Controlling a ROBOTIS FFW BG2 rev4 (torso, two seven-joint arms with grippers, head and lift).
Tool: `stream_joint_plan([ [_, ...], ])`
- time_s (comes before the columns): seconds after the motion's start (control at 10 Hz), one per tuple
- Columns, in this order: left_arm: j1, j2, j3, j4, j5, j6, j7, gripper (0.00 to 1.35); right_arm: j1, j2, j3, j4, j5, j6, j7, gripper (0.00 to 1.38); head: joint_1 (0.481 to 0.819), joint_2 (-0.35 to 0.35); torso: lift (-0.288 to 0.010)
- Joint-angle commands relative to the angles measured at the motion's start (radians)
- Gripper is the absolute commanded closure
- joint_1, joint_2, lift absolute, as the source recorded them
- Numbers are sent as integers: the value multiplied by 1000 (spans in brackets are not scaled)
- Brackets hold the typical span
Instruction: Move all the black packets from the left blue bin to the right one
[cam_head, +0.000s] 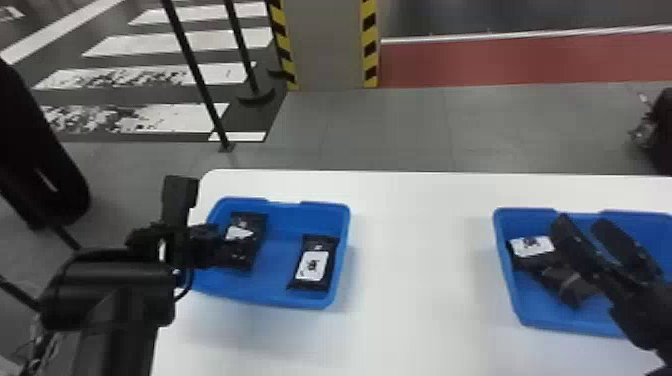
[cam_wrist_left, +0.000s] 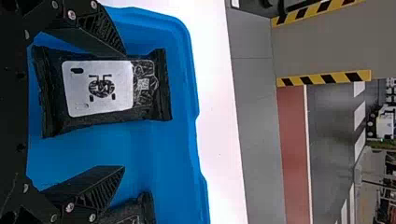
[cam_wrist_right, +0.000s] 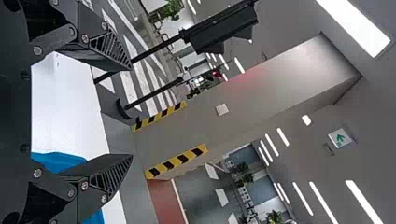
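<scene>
In the head view my left gripper (cam_head: 202, 245) is at the left side of the left blue bin (cam_head: 277, 300), by a black packet (cam_head: 245, 250). A second black packet (cam_head: 314, 264) lies in that bin's right part. From the left wrist, the left gripper (cam_wrist_left: 123, 111) stands open over a labelled packet (cam_wrist_left: 100, 88), one finger overlapping its edge; part of another packet (cam_wrist_left: 126, 215) lies beyond the other finger. My right gripper (cam_head: 582, 223), open with nothing between its fingers, is over the right blue bin (cam_head: 560, 327), where packets (cam_head: 532, 250) lie partly beneath it. The right wrist view shows this gripper (cam_wrist_right: 130, 112) open too.
A white table (cam_head: 415, 260) carries both bins, with a wide stretch of its top between them. Beyond the far edge are grey floor (cam_head: 390, 130), a striped pillar (cam_head: 327, 45) and black posts (cam_head: 200, 75).
</scene>
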Motion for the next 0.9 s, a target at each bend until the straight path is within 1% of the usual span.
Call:
stream_joint_plan([
  [0.0,-7,-17,3,-3,-46,24,8,186,5,-2,-1,-2,-5,0,0,394,695,186,-110],
  [0.2,-17,-16,-10,5,-67,56,25,193,2,0,1,-2,-5,2,2,394,695,195,-110],
  [0.5,-39,-12,-12,61,-80,83,38,194,2,0,1,0,-5,2,2,394,695,202,-110],
  [0.6,-56,-12,-15,88,-89,88,44,194,5,0,-1,0,-8,2,3,394,695,205,-110],
  [0.8,-112,-11,-32,189,-89,81,59,219,5,0,1,5,-9,5,3,394,695,210,-110],
])
